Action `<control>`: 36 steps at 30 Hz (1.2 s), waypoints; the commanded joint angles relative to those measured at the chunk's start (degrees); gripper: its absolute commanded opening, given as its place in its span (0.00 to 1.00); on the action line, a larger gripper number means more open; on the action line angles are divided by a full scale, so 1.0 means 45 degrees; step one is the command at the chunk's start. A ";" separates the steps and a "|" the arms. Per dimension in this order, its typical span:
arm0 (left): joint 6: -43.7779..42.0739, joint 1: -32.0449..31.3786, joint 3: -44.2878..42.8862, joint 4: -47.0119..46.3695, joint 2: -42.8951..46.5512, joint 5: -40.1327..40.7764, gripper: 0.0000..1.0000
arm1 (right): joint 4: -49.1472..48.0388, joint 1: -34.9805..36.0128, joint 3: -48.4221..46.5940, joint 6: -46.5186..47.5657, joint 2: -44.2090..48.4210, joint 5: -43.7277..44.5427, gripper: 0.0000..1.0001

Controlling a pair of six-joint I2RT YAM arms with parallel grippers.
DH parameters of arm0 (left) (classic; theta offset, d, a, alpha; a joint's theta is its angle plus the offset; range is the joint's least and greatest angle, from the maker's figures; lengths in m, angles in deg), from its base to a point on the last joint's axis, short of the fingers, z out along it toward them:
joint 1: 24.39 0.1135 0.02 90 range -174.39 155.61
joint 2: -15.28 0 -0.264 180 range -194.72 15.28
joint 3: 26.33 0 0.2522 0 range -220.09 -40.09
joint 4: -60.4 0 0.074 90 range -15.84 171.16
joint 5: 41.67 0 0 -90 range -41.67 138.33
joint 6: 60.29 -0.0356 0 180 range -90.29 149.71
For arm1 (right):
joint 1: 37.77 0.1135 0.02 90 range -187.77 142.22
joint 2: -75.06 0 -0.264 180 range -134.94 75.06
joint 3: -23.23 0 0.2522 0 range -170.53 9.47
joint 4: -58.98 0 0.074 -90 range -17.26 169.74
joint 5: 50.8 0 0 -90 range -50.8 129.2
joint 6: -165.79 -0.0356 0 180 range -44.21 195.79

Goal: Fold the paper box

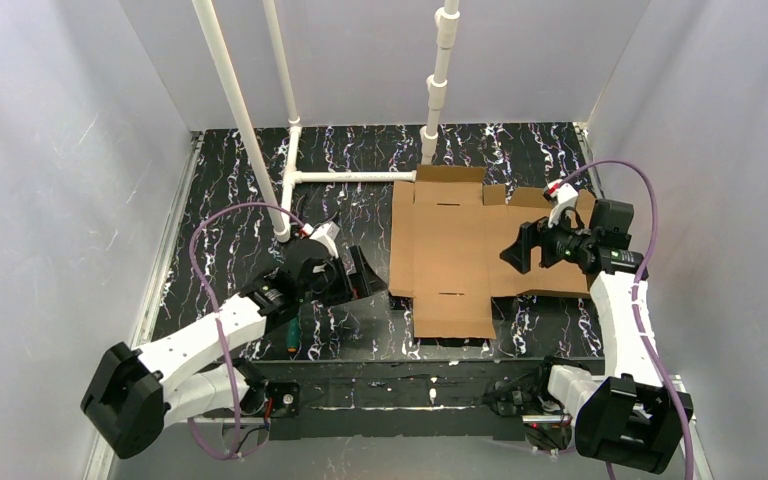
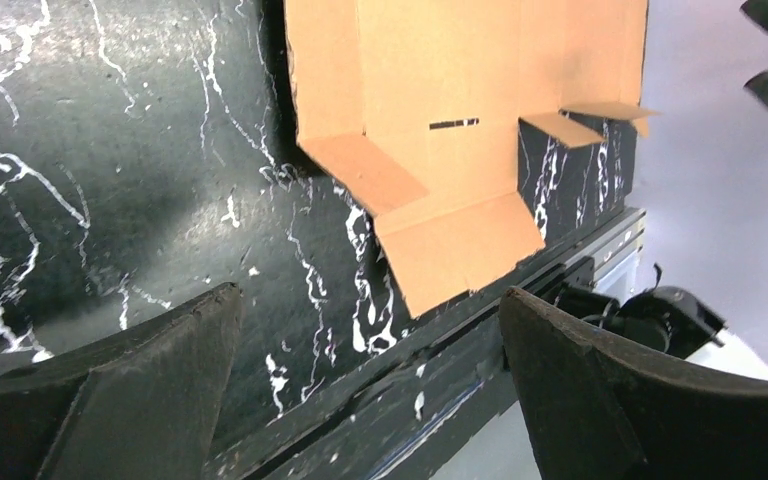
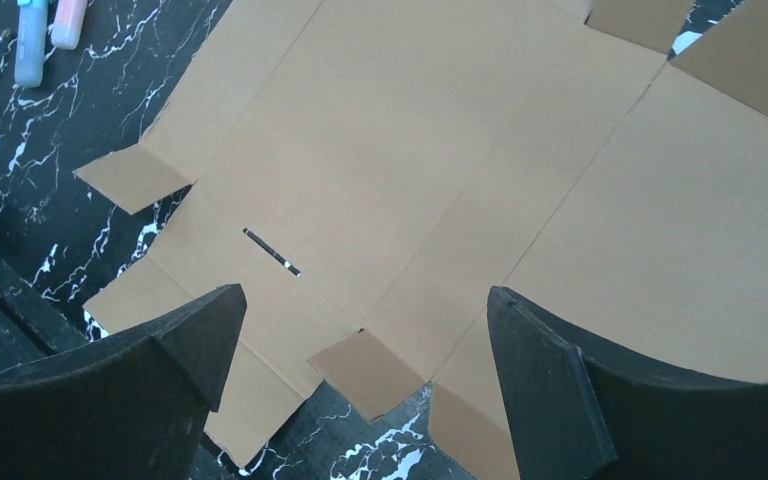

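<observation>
Top external view: the paper box (image 1: pixel 450 250) lies flat and unfolded on the tabletop (image 1: pixel 230 180), right of centre, with no panel raised yet. Sliding looks like the main risk. A push on one flap with no counter-hold would probably skate the sheet across the tabletop instead of bending it. The left end effector (image 1: pixel 355 272) sits at the sheet's 9 o'clock edge, spread wide and holding nothing; it does not touch the cardboard. The right end effector (image 1: pixel 530 248) hovers over the sheet's 3 o'clock portion, likewise released and empty.

Left wrist view: the sheet lies toward 12 o'clock, with two small tabs lifted slightly off the surface. A finger catching a tab rather than a main flap could mis-crease it. The fingers (image 2: pixel 160 380) stand far apart with only tabletop between them.

Right wrist view: cardboard fills most of the frame. Closing here on flat board would find no edge to pinch. The fingers (image 3: pixel 600 400) are wide apart, gripping nothing.
</observation>
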 commanded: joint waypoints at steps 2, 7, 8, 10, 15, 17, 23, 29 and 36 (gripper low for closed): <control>0.0801 -0.0040 -0.0651 -0.1302 -0.1101 0.0454 0.99 | -0.1516 -0.0068 0.0474 0.0749 0.0280 -0.0979 1.00; 0.0681 -0.0026 -0.0820 -0.1449 -0.2096 0.1164 0.99 | -0.1439 -0.0083 0.0589 0.0992 0.0210 -0.0787 1.00; 0.0781 -0.0038 -0.0833 -0.1502 -0.2345 0.1206 0.99 | -0.1394 -0.0083 0.0593 0.1021 0.0281 -0.0726 1.00; 0.1065 -0.0043 -0.0899 -0.1612 -0.2805 0.1111 0.99 | -0.1415 -0.0084 0.0638 0.1029 0.0417 -0.0641 1.00; 0.1147 -0.0042 -0.1107 -0.2262 -0.3928 0.1043 0.92 | -0.1400 -0.0083 0.0622 0.1043 0.0430 -0.0592 1.00; 0.1221 -0.0036 -0.1143 -0.2900 -0.4403 0.0614 0.90 | -0.1398 -0.0084 0.0640 0.1045 0.0436 -0.0460 1.00; 0.2501 -0.0046 -0.0825 -0.4718 -0.5821 -0.0660 0.82 | -0.1345 -0.0102 0.0650 0.1108 0.0430 -0.0258 1.00; 0.4589 -0.0316 0.0497 -0.6501 -0.6004 0.0063 0.80 | -0.1361 -0.0103 0.0680 0.1118 0.0337 -0.0261 1.00; 0.6541 -0.0858 0.1134 -0.7340 -0.6072 0.1291 0.76 | -0.1398 -0.0103 0.0714 0.1104 0.0340 -0.0166 1.00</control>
